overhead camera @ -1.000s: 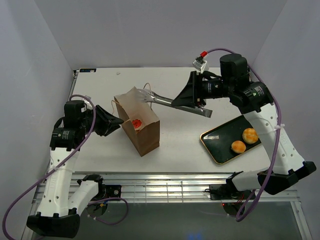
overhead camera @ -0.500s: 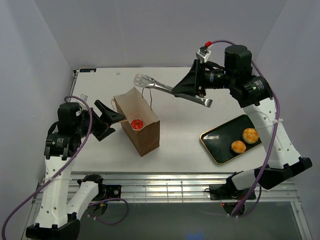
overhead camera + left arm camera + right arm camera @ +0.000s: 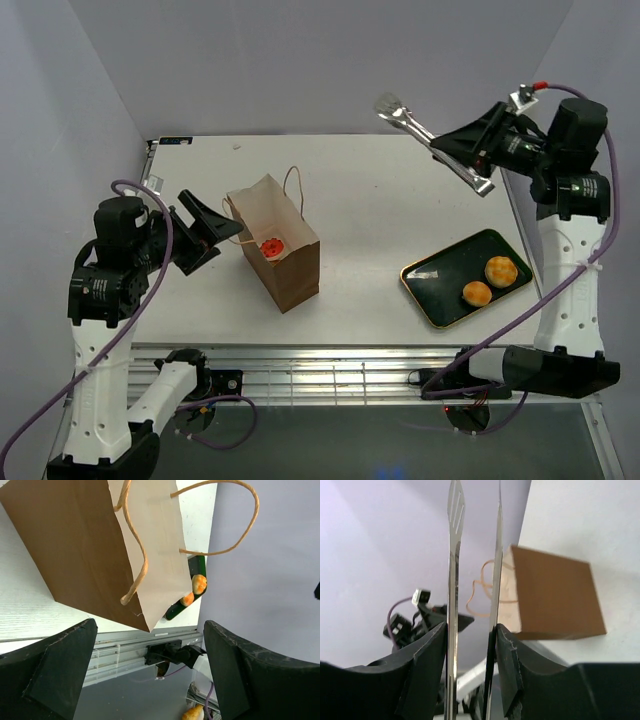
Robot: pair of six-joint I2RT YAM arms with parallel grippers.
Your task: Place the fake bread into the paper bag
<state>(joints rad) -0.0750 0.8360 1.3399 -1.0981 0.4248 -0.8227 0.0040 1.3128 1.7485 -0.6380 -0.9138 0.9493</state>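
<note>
We see the brown paper bag [image 3: 290, 272] standing mid-table, long axis vertical, mouth up, cord handles loose. Well apart on its right, the dark tray [image 3: 430, 288] carries two golden buns [image 3: 500, 270]. A red donut [image 3: 271, 245] sits inside the bag. The left gripper [image 3: 228, 242] gapes empty beside the bag. The right gripper [image 3: 455, 150] clamps tongs [image 3: 408, 120] aloft.

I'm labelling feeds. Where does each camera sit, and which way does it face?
Top: high behind left arm and right arm, both shown, looking down on table, bag, tray.
Left wrist: on the left arm, facing the bag's side; open left pincer frames it.
Right wrist: on the right arm, facing the bag along tongs clamped in the right pincer.
Shared: all show the bag; top and left wrist share the tray.
</note>
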